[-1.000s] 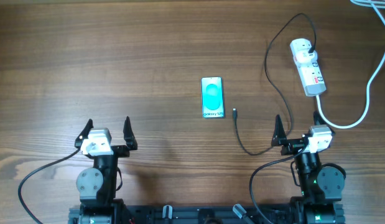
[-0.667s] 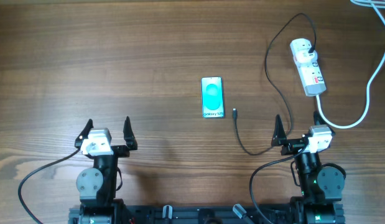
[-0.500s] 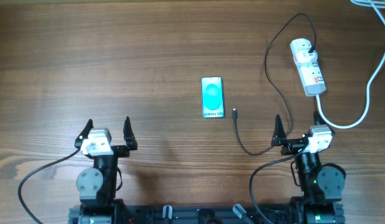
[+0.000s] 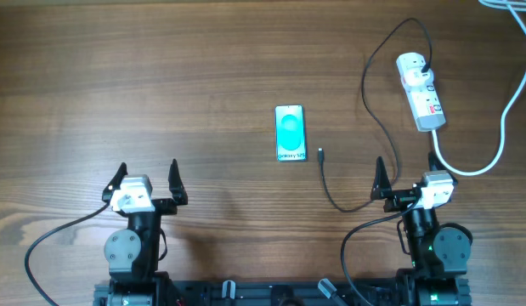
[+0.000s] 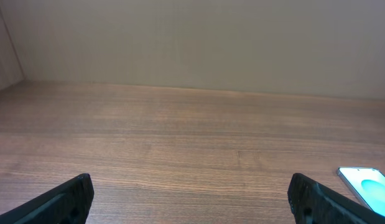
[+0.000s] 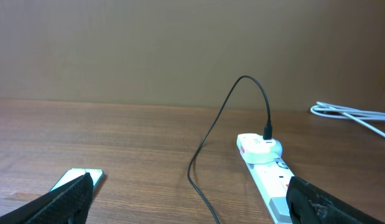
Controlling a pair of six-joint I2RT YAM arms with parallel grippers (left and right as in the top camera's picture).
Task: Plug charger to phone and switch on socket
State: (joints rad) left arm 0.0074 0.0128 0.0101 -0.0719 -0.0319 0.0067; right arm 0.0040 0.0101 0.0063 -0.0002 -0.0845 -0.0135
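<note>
The phone (image 4: pixel 290 133) lies flat mid-table, cyan screen up, its "Galaxy" end toward me; its corner shows in the left wrist view (image 5: pixel 366 185) and the right wrist view (image 6: pixel 77 179). The charger cable (image 4: pixel 366 110) runs from a white adapter on the socket (image 4: pixel 421 101) down in a loop to its plug tip (image 4: pixel 320 155), which lies on the table just right of the phone. The cable (image 6: pixel 212 127) and socket (image 6: pixel 273 180) show in the right wrist view. My left gripper (image 4: pixel 146 181) and right gripper (image 4: pixel 407 177) are open, empty, at the near edge.
A thick white cord (image 4: pixel 499 127) curves from the socket's near end off the far right corner, and shows in the right wrist view (image 6: pixel 351 113). A wall stands behind the wooden table (image 4: pixel 161 76).
</note>
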